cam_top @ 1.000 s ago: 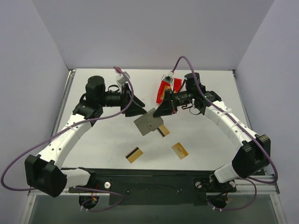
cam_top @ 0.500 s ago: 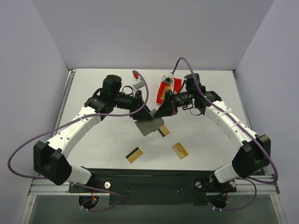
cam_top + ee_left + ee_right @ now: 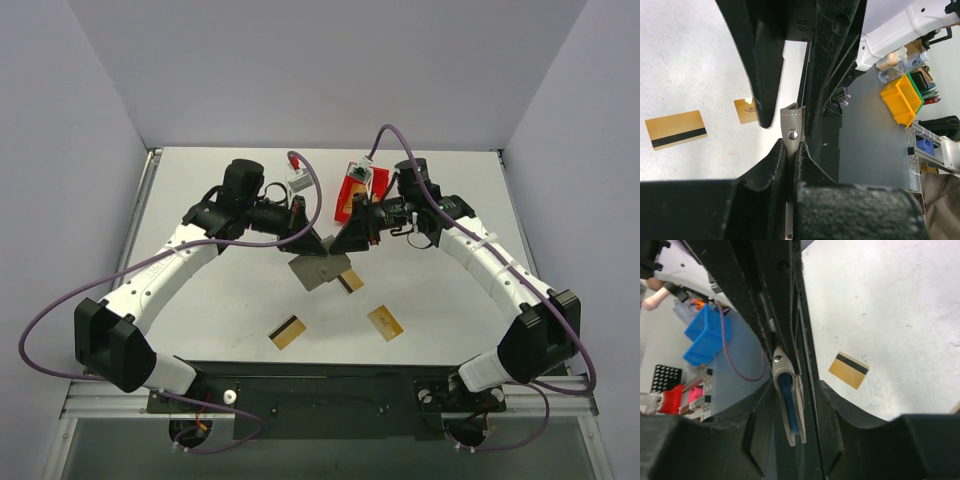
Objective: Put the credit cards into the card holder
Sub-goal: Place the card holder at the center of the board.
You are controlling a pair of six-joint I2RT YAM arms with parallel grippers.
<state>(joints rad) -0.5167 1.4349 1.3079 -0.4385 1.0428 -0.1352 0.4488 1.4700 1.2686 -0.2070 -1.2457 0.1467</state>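
Note:
The grey card holder (image 3: 318, 270) hangs tilted above the table's middle, between both grippers. My left gripper (image 3: 316, 243) is shut on its lighter snap tab (image 3: 792, 127), the jaws pinching it from both sides (image 3: 791, 146). My right gripper (image 3: 346, 243) stands open around the holder's other edge (image 3: 789, 405), which shows a bluish interior, with small gaps on each side (image 3: 796, 390). Three gold credit cards lie flat on the table: one with a black stripe (image 3: 287, 331), one (image 3: 385, 322) to its right, and one (image 3: 350, 280) partly under the holder.
A small red plastic bin (image 3: 358, 190) stands behind the right gripper. Purple cables loop off both arms. White walls close the table at the back and sides.
The left arm swung right to the card holder and its jaws closed on the tab. The right gripper's jaws, shut on the holder before, have loosened. The cards have not moved.

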